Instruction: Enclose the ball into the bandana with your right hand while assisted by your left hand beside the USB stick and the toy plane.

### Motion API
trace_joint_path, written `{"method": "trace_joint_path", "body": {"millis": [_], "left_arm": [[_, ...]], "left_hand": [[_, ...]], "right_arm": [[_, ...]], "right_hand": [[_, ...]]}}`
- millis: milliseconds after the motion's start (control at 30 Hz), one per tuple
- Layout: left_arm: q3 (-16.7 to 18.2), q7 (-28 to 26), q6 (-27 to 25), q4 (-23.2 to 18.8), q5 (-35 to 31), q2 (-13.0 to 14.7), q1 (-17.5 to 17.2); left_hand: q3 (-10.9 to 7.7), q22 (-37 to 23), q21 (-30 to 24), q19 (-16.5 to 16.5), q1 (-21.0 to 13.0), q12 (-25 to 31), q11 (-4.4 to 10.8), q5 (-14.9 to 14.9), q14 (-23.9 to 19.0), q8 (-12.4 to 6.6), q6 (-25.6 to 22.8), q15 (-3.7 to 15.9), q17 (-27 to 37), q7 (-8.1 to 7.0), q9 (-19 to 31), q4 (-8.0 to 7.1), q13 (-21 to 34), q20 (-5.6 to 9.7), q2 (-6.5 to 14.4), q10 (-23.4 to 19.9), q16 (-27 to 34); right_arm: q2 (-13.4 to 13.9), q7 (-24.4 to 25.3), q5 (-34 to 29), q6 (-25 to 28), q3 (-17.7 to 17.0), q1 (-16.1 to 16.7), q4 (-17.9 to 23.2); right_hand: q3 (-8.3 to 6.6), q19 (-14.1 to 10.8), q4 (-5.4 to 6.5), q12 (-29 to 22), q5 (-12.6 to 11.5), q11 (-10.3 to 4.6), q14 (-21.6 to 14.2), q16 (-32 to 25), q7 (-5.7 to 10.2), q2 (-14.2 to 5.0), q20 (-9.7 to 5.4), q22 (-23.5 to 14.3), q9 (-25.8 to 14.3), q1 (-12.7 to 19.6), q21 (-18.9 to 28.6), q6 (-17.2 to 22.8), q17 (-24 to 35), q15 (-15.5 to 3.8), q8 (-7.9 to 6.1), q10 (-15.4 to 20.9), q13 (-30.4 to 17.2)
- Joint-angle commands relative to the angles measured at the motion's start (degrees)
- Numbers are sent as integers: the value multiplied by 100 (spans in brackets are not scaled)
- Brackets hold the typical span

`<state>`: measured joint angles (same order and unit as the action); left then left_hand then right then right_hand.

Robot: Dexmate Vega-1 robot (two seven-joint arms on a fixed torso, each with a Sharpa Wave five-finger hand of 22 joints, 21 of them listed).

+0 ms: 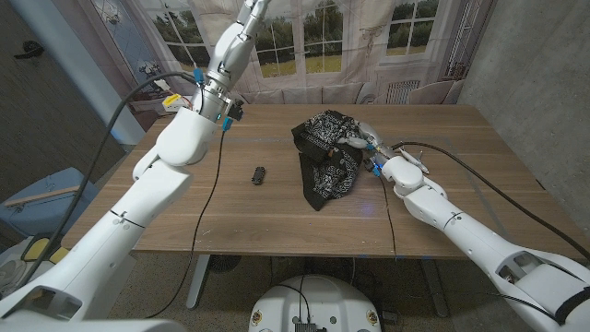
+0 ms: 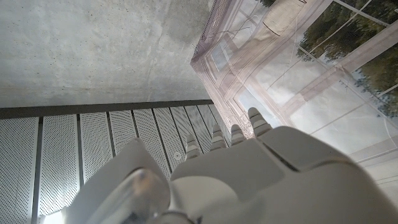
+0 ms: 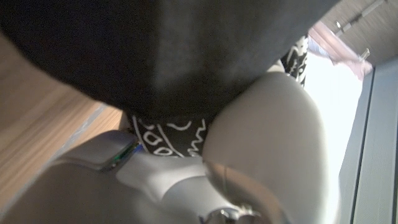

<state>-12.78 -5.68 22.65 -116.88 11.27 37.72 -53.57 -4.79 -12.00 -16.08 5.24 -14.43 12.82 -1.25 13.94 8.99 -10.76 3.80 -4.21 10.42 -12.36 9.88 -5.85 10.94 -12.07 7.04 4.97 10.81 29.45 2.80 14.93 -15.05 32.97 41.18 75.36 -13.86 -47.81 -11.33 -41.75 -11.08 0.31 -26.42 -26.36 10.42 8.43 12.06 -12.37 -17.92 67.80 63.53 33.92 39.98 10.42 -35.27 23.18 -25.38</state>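
Here the right hand (image 1: 361, 138) grips the bandana (image 1: 324, 157), a soft, light cloth best taken by its edges; it is bunched and partly lifted off the tabletop (image 1: 461, 184), right of the USB stick (image 1: 259, 175), long axis running toward the near edge. The left hand (image 2: 249, 168) is raised and open.
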Motion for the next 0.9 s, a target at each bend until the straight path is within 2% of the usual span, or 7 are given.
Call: {"method": "trace_joint_path", "body": {"millis": [33,433,633,767,833,867,900], "left_arm": [[-13,56,-101,-33,-6,47,49],[-122,341,175,144,390,7,148],[-162,440,250,191,499,0,187],[-157,428,234,170,490,2,180],[-148,432,241,160,496,11,166],[-144,425,247,157,497,6,159],[-141,415,251,155,496,0,151]], "left_hand": [[-5,-5,23,38,-18,-4,-10,-12,20,13,-5,19,-5,-12,17,3,6,-11,8,8,-4],[6,-4,16,6,-3,-10,-21,-19,15,8,-31,19,-5,-9,16,5,6,-8,-13,6,-2],[10,-3,17,2,5,-9,-18,-21,9,7,-39,12,-4,-9,16,4,6,-9,-19,0,0],[12,-3,18,2,10,-11,-15,-22,8,7,-42,16,-4,-10,16,3,6,-9,-21,1,0],[14,-3,23,11,12,-12,-15,-22,9,8,-44,16,-4,-10,16,2,6,-9,-23,1,0],[14,-3,24,13,14,-13,-16,-22,10,8,-45,17,-4,-10,16,2,6,-10,-24,2,-1],[15,-3,24,14,14,-14,-18,-22,10,7,-46,18,-4,-10,16,2,6,-10,-24,4,-1]], "right_arm": [[850,742,-2174,287,442,68,912],[1313,489,-4746,597,1136,-373,1611],[1391,340,-5991,702,1449,-588,1843],[1373,220,-6406,727,1541,-692,1851],[1352,156,-6427,757,1525,-692,1858],[1341,97,-6394,785,1503,-681,1872],[1333,3,-6331,783,1484,-689,1877]], "right_hand": [[-712,-398,188,-56,-12,-189,-3393,40,-727,-1581,-2464,-26,-29,1631,40,827,29,-2320,-55,1602,-180],[-709,-167,193,-41,6,-270,-3351,153,-695,-1539,-2464,-21,-20,1675,130,897,61,-2323,-85,1589,-163],[-714,-105,180,-12,6,-293,-3337,201,-704,-1518,-2462,-19,-7,1717,189,953,76,-2331,-102,1569,-131],[-721,-61,183,-1,4,-300,-3339,217,-683,-1522,-2465,-17,-1,1733,208,946,83,-2326,-96,1572,-116],[-734,-12,181,26,-1,-331,-3355,230,-642,-1534,-2468,-14,9,1765,237,870,98,-2330,-59,1541,-95],[-739,79,192,72,-3,-332,-3338,259,-553,-1530,-2468,-4,40,1781,291,659,134,-2317,67,1479,-55],[-758,125,196,87,-11,-339,-3338,258,-459,-1551,-2470,10,90,1811,357,397,193,-2301,253,1470,-15]]}}
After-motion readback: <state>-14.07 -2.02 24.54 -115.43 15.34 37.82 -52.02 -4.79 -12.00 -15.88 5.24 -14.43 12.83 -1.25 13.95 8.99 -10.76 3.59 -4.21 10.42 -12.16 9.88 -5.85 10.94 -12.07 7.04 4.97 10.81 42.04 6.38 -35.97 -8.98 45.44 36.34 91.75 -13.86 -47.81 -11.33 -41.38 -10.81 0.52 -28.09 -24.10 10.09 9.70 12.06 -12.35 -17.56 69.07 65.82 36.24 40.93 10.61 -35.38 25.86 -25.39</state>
